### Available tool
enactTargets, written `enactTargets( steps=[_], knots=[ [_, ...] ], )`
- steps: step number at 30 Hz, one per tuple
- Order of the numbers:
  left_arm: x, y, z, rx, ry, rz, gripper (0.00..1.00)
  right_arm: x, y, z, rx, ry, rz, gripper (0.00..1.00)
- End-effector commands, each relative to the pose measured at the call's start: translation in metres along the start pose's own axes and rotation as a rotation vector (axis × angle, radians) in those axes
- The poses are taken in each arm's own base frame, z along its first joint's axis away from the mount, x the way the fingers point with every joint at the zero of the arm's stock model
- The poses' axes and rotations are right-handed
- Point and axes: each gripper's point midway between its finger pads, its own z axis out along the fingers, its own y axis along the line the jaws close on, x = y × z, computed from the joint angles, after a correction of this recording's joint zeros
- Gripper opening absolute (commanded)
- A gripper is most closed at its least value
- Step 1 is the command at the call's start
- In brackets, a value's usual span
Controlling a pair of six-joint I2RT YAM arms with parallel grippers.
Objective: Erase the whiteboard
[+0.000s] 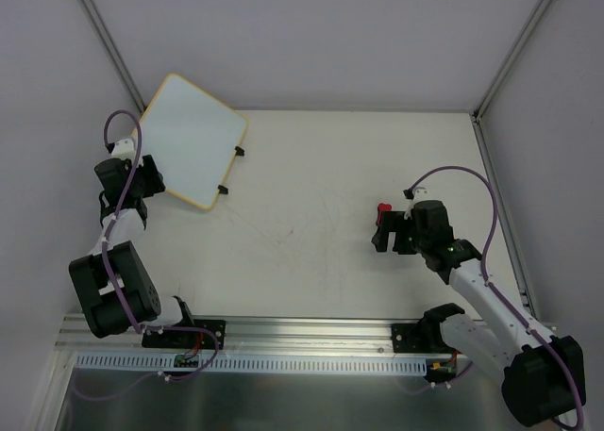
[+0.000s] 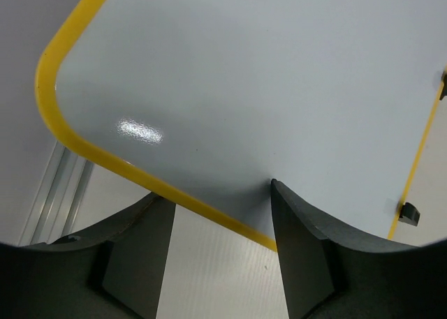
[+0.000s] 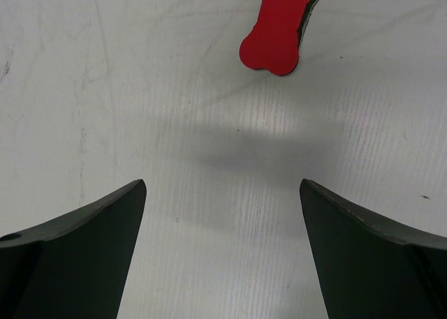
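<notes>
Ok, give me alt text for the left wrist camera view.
A blank whiteboard with a yellow frame fills most of the view, no writing visible. Two dark fingers of the left hand straddle its near edge, spread apart.

A white table (image 1: 311,223) is filling the middle of the scene, its top showing faint grey scuffs and fine ribbing. Pale grey walls (image 1: 311,35) are closing it in behind the table and on both of its sides. Slim metal posts (image 1: 101,30) are rising at the table's back corners. An aluminium rail (image 1: 302,329) is running along the table's near edge, with a white slotted strip (image 1: 302,363) just in front and a brushed metal sheet (image 1: 283,403) nearer still. Soft, even light is falling on the table, casting only dim shadows.
</notes>
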Motion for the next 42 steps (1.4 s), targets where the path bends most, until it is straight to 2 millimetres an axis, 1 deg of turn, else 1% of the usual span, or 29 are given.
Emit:
enactTargets(
  steps=[1, 5, 11, 14, 18, 19, 24, 25, 27, 28, 29, 31, 33, 34, 36, 37, 39, 40, 41, 42],
  knots=[
    [0.04, 0.026, -0.005, -0.097, 0.154, 0.098, 0.56, -0.005, 0.001, -0.002, -0.011, -0.027, 0.007, 0.96],
    [0.041, 0.025, -0.006, -0.091, 0.154, 0.1, 0.58, -0.002, 0.001, -0.001, -0.011, -0.021, 0.007, 0.96],
    [0.039, 0.024, -0.011, -0.099, 0.141, 0.101, 0.72, 0.0, 0.0, -0.001, -0.013, -0.017, 0.011, 0.96],
    [0.037, 0.022, -0.013, -0.1, 0.133, 0.1, 0.74, -0.001, 0.001, -0.001, -0.016, -0.024, 0.011, 0.96],
    [0.033, 0.022, -0.017, -0.109, 0.123, 0.098, 0.82, -0.001, 0.001, -0.003, -0.018, -0.032, 0.009, 0.96],
    [0.03, 0.022, -0.019, -0.114, 0.115, 0.098, 0.83, 0.0, 0.001, -0.003, -0.018, -0.032, 0.012, 0.96],
    [0.025, 0.02, -0.023, -0.112, 0.104, 0.085, 0.87, 0.001, 0.0, -0.004, -0.019, -0.038, 0.013, 0.96],
    [0.022, 0.019, -0.025, -0.112, 0.095, 0.084, 0.91, 0.0, 0.001, -0.004, -0.021, -0.042, 0.013, 0.96],
    [0.02, 0.018, -0.026, -0.109, 0.093, 0.078, 0.94, 0.001, 0.001, -0.005, -0.023, -0.043, 0.013, 0.96],
    [0.016, 0.016, -0.028, -0.108, 0.084, 0.075, 0.95, -0.002, 0.002, -0.006, -0.025, -0.053, 0.013, 0.96],
    [0.014, 0.017, -0.03, -0.112, 0.078, 0.072, 0.99, -0.002, 0.002, -0.007, -0.026, -0.058, 0.012, 0.96],
    [0.007, 0.015, -0.035, -0.114, 0.062, 0.068, 0.98, -0.004, 0.002, -0.008, -0.027, -0.065, 0.012, 0.97],
    [0.002, 0.012, -0.039, -0.109, 0.051, 0.053, 0.99, -0.009, 0.004, -0.011, -0.032, -0.083, 0.015, 0.97],
    [-0.004, 0.01, -0.043, -0.105, 0.034, 0.048, 0.99, -0.011, 0.005, -0.012, -0.034, -0.089, 0.018, 0.98],
    [-0.007, 0.009, -0.05, -0.112, 0.034, 0.028, 0.99, -0.017, 0.007, -0.018, -0.042, -0.114, 0.031, 0.99],
    [-0.018, 0.007, -0.057, -0.112, 0.005, 0.027, 0.99, -0.024, 0.009, -0.022, -0.043, -0.136, 0.034, 0.99],
    [-0.022, 0.005, -0.068, -0.123, 0.01, 0.006, 0.99, -0.032, 0.01, -0.03, -0.036, -0.165, 0.042, 0.99],
    [-0.038, 0.003, -0.078, -0.123, -0.025, 0.002, 0.99, -0.037, 0.01, -0.034, -0.031, -0.173, 0.04, 0.99],
    [-0.043, 0.001, -0.084, -0.123, -0.032, -0.013, 0.99, -0.051, 0.013, -0.043, -0.034, -0.207, 0.032, 0.99],
    [-0.043, -0.002, -0.09, -0.119, -0.014, -0.018, 0.99, -0.056, 0.011, -0.048, -0.012, -0.213, 0.027, 0.99]
  ],
)
